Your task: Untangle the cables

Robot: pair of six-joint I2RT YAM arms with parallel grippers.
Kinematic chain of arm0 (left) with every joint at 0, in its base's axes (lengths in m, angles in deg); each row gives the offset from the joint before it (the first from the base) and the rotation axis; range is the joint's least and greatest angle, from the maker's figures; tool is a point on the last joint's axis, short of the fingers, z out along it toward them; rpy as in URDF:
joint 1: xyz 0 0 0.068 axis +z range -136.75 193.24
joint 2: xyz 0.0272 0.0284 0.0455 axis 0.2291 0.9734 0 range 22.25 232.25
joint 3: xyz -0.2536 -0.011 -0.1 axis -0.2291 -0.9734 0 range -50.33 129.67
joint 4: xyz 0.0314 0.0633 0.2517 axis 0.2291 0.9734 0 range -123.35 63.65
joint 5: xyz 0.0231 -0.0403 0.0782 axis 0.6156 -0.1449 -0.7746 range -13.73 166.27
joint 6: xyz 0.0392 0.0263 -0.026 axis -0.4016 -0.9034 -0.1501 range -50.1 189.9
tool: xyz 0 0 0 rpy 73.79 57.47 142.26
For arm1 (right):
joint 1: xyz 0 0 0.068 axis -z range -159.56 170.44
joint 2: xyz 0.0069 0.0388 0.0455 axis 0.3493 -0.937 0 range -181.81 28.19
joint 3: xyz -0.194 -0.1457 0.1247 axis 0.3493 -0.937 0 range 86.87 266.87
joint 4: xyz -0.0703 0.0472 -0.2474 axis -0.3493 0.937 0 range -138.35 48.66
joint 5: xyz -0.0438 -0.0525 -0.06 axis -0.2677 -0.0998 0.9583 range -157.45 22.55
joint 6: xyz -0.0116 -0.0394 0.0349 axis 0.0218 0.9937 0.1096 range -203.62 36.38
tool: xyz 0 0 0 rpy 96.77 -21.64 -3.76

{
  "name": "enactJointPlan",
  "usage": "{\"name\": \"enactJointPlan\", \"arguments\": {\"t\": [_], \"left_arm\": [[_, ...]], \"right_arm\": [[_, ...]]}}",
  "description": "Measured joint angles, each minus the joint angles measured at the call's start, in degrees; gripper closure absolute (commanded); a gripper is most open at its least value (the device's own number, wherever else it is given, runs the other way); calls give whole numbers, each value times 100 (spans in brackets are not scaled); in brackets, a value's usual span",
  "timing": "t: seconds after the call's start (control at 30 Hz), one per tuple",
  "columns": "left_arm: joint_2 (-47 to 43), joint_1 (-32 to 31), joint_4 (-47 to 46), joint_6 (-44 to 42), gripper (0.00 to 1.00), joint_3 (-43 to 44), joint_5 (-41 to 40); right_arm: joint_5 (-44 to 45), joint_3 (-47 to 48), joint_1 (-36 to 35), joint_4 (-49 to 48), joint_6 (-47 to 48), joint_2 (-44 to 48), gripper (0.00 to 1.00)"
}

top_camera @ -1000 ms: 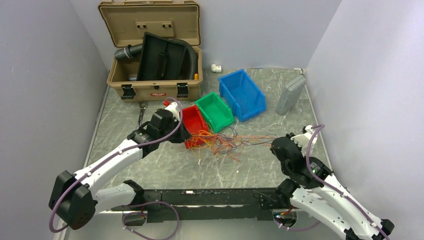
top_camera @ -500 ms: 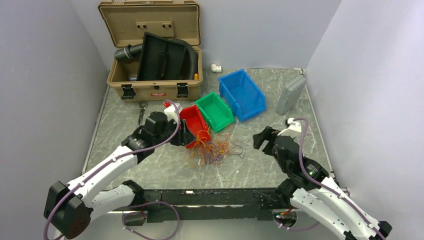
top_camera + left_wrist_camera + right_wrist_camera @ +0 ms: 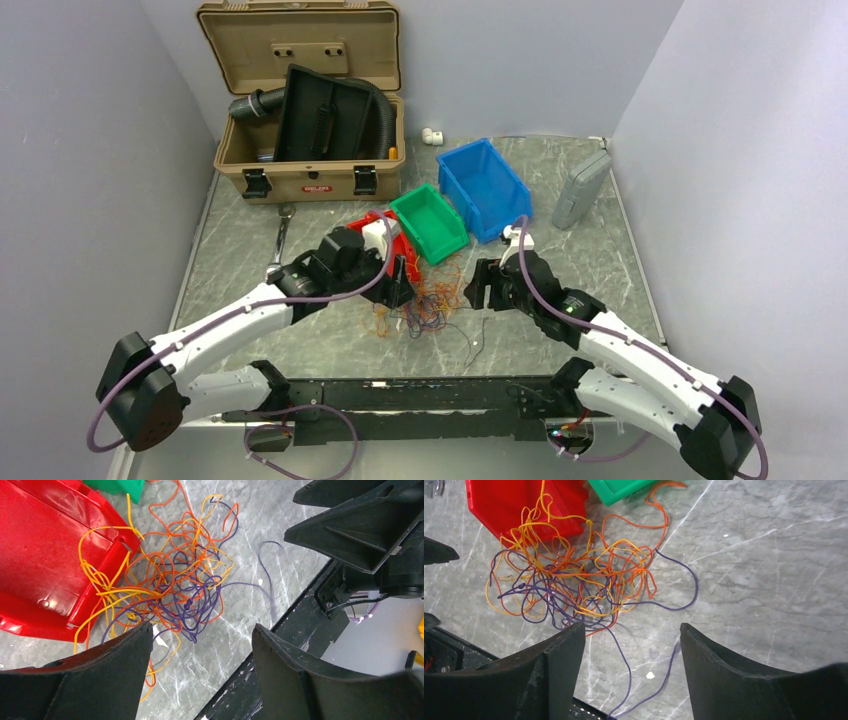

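Note:
The cables (image 3: 425, 305) lie in one loose tangle of orange, yellow, red and purple wires on the marble table, just in front of the red bin (image 3: 398, 250). My left gripper (image 3: 402, 288) hovers at the tangle's left edge, open and holding nothing. My right gripper (image 3: 478, 287) faces it from the right, also open and holding nothing. In the left wrist view the cables (image 3: 175, 585) spread beyond my left gripper (image 3: 202, 627), with the red bin (image 3: 45, 555) at left. In the right wrist view the cables (image 3: 574, 580) lie ahead of my right gripper (image 3: 631, 626); a purple strand trails between its fingers on the table.
A green bin (image 3: 430, 222) and a blue bin (image 3: 485, 187) stand behind the tangle. A tan toolbox (image 3: 300, 170) with a black hose sits at the back left, a grey case (image 3: 580, 188) at the back right, a wrench (image 3: 279, 240) at left. A black rail (image 3: 400, 393) runs along the near edge.
Both grippers went from shut to open and let go of the stretched wires, which fell back into a heap. Both arms then moved inward to either side of the heap.

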Motion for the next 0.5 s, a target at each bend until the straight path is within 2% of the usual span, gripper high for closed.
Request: {"name": "enactJointPlan", "arguments": {"t": [0.1,0.33,0.5], "left_arm": [[249,-129,31,-15,25,76,-55],[511,-203,144,-59,25,256,-101],[592,-258,146,-59,25,319,-136]], "right_arm": [[-120,-61,0,-199,7,-229,32],[-361,-170,0,-313,-72,-621,19],[-553,-345,0,-201,-219,-588,24]]}}
